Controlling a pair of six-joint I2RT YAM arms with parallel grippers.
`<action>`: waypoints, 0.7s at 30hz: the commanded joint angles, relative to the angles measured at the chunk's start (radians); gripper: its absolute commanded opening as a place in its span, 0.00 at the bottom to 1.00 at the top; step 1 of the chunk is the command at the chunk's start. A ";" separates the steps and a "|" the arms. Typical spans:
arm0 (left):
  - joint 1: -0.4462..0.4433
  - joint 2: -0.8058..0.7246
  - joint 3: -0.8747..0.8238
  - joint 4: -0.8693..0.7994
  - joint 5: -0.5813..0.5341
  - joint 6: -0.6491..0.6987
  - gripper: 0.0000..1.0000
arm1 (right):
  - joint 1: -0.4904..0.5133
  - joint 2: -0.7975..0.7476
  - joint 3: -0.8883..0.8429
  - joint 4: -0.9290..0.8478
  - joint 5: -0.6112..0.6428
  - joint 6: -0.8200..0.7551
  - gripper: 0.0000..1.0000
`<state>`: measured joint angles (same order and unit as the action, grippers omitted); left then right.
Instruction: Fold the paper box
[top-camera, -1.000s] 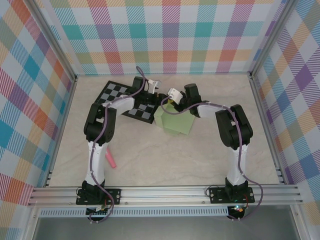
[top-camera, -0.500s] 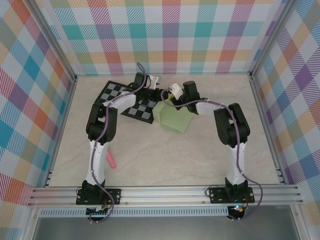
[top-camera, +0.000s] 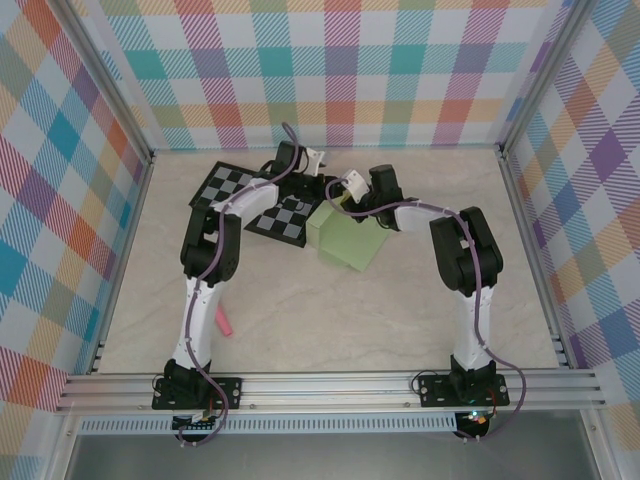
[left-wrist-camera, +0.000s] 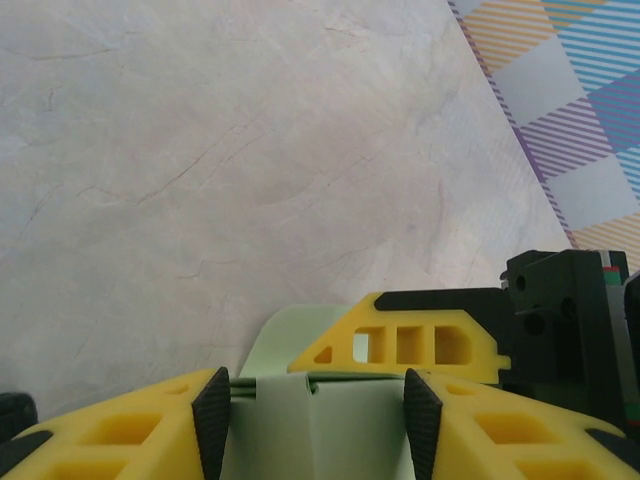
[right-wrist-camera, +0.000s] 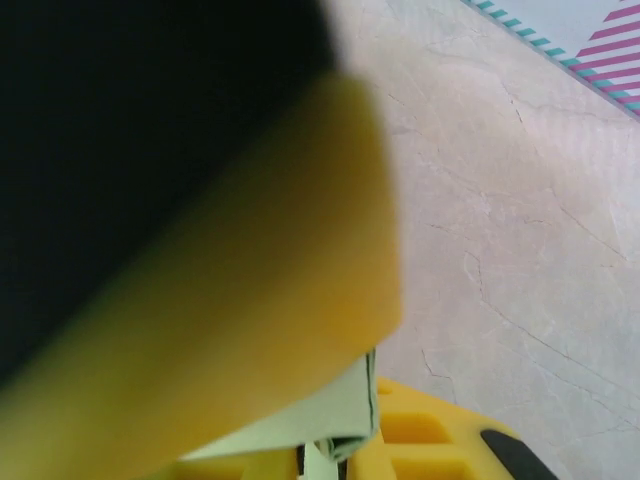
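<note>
Over the last second the paper box (top-camera: 347, 241) has turned more askew on the table (top-camera: 400, 320), just beside the checkerboard (top-camera: 235, 185). The left gripper (left-wrist-camera: 315, 425) stands half open, straddling a raised flap. The right gripper (top-camera: 345, 202) works the same back edge, but its grip cannot be determined. Folding is judged incomplete.
</note>
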<state>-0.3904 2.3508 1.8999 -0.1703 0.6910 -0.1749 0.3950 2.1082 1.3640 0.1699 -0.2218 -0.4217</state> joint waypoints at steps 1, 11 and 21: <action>-0.029 0.029 0.040 -0.044 0.047 0.031 0.51 | 0.019 -0.023 -0.015 -0.030 -0.068 0.046 0.18; -0.034 0.033 0.017 -0.055 0.051 0.034 0.51 | 0.013 -0.128 -0.157 0.049 -0.031 0.198 0.34; -0.030 0.047 0.047 -0.093 0.039 0.065 0.51 | -0.040 -0.172 -0.178 -0.044 -0.071 0.221 0.46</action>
<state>-0.4187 2.3650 1.9270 -0.2157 0.7361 -0.1375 0.3698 1.9823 1.1980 0.1520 -0.2520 -0.2356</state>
